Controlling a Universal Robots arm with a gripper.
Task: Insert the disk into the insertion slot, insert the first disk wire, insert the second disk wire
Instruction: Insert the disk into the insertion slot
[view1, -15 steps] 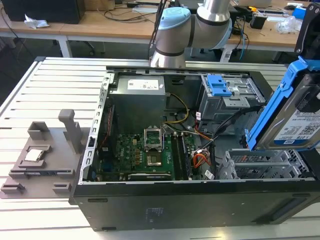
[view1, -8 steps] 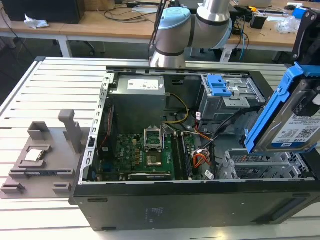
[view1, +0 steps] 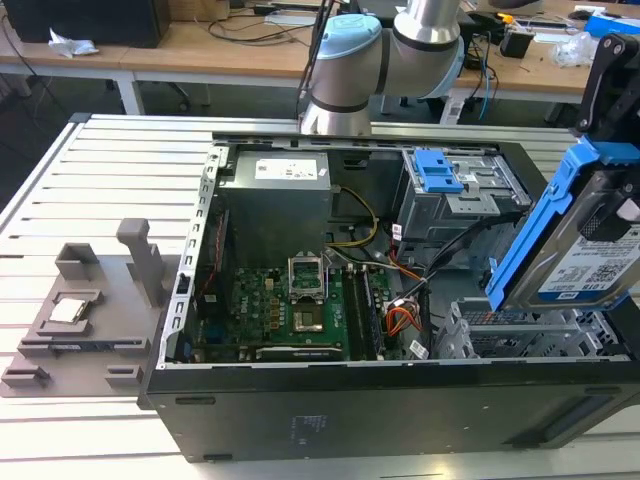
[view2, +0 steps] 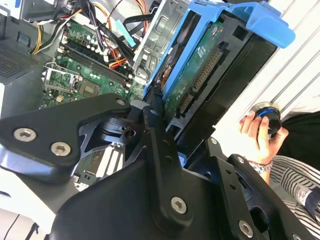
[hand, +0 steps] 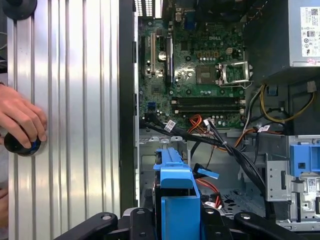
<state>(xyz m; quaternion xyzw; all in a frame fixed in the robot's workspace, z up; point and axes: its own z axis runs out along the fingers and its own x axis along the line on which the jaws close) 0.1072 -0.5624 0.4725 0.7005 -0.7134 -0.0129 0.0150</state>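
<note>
While the disk (view1: 585, 245) is clenched between the jaws of the gripper (view2: 185, 115), it is held tilted at 3 o'clock of the case (view1: 300, 420) in the exterior view. It hangs just above the slot (view1: 500, 335) and is not yet seated. Whether its lower edge touches the cage cannot be told.

Several faults are judged possible. Black cables (view1: 455, 245) run at 9 o'clock of the disk, near the slot's mouth, and could be pinched or dragged under the carrier. Because of the tilt, a corner could be caught on the slot's sheet-metal rim and the disk jammed askew. The plastic carrier could also slip in the grasp if it is forced. A red wire (hand: 209, 186) is seen lying near the slot, and it could be trapped beneath the disk.

Counted from 9 o'clock to 3 o'clock in the exterior view:
- one jig (view1: 90, 320) on the table (view1: 60, 170)
- one case
- one board (view1: 290, 310)
- one power supply (view1: 275, 205)
- one grey cage (view1: 460, 205)
- one disk
- one slot

One gripper is counted, and one red wire. A second wire cannot be told apart. One hand (hand: 20, 120) rests on a knob (hand: 22, 145) outside the case, well apart from the disk.
</note>
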